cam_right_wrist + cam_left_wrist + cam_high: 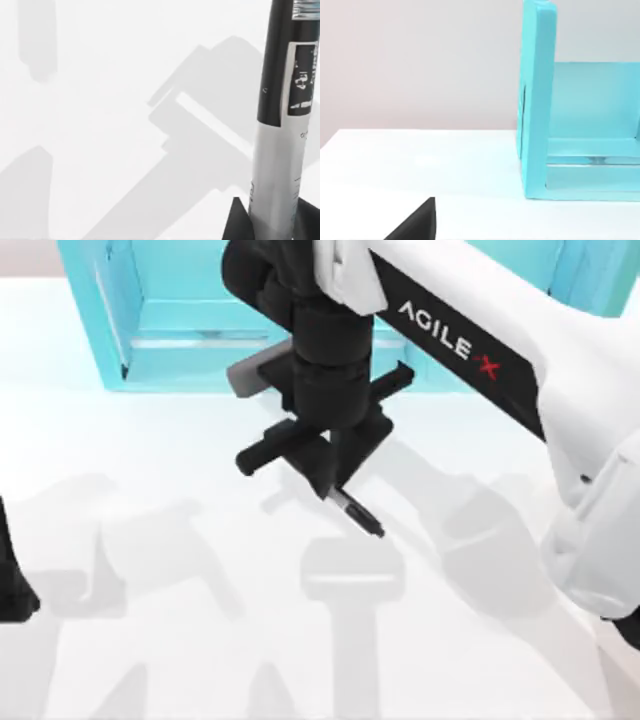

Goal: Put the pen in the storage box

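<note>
Where the top view looks down on the white table: one right gripper above mid-table, closed on one pen, tip slanting down toward the near right; one turquoise shelf unit at the far edge; left arm parked at the left edge. From the left wrist: same shelf unit, one dark fingertip; opening impossible to judge. From the right wrist: one pen, clamped between two dark fingers, clear of the table.
</note>
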You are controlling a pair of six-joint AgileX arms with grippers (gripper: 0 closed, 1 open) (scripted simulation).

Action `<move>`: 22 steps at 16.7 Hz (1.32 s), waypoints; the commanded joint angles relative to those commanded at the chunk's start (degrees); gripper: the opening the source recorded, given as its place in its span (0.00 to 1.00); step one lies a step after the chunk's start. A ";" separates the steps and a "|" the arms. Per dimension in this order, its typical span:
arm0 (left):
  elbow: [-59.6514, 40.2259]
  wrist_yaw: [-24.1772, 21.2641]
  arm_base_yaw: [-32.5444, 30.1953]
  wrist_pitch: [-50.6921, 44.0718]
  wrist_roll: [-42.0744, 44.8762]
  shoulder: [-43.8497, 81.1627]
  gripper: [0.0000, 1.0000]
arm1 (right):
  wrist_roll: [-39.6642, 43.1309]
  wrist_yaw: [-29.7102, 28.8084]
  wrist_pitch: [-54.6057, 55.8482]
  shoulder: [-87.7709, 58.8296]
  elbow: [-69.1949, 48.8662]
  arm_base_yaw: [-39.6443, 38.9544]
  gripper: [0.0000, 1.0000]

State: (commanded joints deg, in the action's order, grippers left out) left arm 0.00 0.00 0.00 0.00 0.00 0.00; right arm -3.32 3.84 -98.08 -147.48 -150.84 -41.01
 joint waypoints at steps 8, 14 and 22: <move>0.00 0.00 0.00 0.00 0.00 0.00 1.00 | -42.14 -8.55 1.09 11.52 20.68 35.71 0.00; 0.00 0.00 0.00 0.00 0.00 0.00 1.00 | -64.64 -11.24 4.12 22.24 38.31 57.48 0.00; 0.00 0.00 0.00 0.00 0.00 0.00 1.00 | -67.99 -11.52 6.98 26.17 41.13 61.00 0.00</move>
State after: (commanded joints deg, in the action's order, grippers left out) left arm 0.00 0.00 0.00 0.00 0.00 0.00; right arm -71.31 -7.69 -91.10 -121.30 -109.71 19.99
